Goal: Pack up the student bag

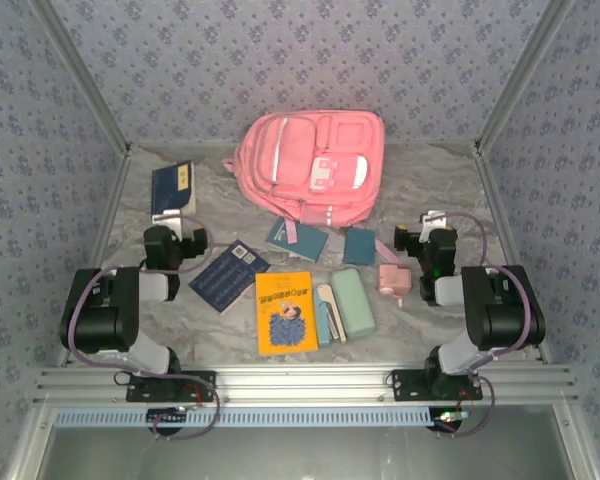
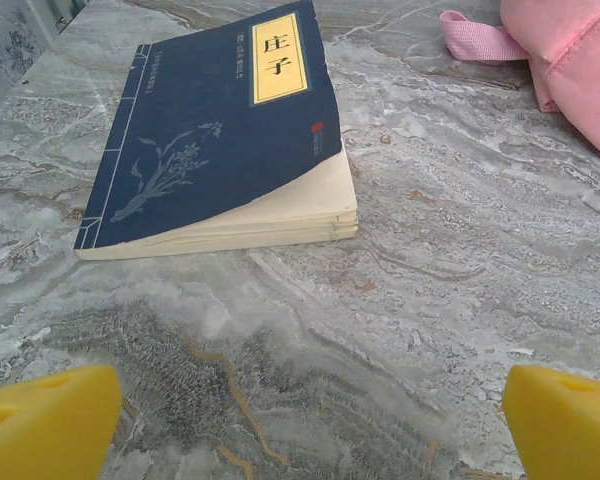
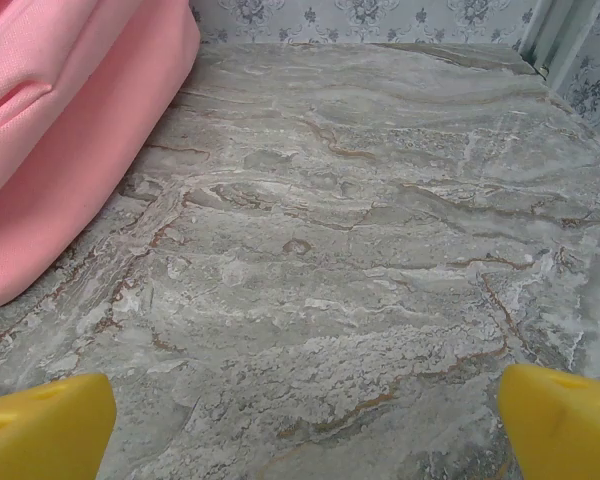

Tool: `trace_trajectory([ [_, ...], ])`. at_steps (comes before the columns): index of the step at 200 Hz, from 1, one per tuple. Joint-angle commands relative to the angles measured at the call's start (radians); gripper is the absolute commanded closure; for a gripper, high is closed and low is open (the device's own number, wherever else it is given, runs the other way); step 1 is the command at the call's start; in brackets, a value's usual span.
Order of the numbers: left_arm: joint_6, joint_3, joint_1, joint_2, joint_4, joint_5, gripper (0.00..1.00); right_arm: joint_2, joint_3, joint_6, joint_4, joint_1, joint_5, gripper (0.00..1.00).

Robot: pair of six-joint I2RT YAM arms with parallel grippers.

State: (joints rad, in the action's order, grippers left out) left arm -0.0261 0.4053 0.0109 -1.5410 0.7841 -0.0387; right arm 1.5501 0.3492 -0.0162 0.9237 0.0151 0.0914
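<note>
Nothing packed yet, I'd say: student bag (image 1: 310, 165) lies flat at far centre of the table (image 1: 450, 190), front pockets up, and I can't see any compartment unzipped. Left gripper (image 2: 300, 425) has its jaws spread wide with nothing between them, facing the navy book (image 2: 210, 130) at far left. Right gripper (image 3: 300, 425) is the same, over bare marble just right of the bag. Risks: the books lie flat, so fingers may scrape the table or just shove them. The bag is soft and unheld, so one-handed stuffing would likely slide it. The pink strap (image 2: 480, 40) near the book could snag.
</note>
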Motion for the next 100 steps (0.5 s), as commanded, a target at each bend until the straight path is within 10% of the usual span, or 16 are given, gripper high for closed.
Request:
trace_trajectory([
  [1,0.014,0.019,-0.003,0.010,0.008,-0.004,0.02,-0.007,-0.010,-0.016,0.023,0.003,0.019,0.00],
  [100,0.008,0.021,0.009,0.011,0.004,0.019,0.02,-0.007,-0.008,-0.016,0.023,0.003,0.020,0.00],
])
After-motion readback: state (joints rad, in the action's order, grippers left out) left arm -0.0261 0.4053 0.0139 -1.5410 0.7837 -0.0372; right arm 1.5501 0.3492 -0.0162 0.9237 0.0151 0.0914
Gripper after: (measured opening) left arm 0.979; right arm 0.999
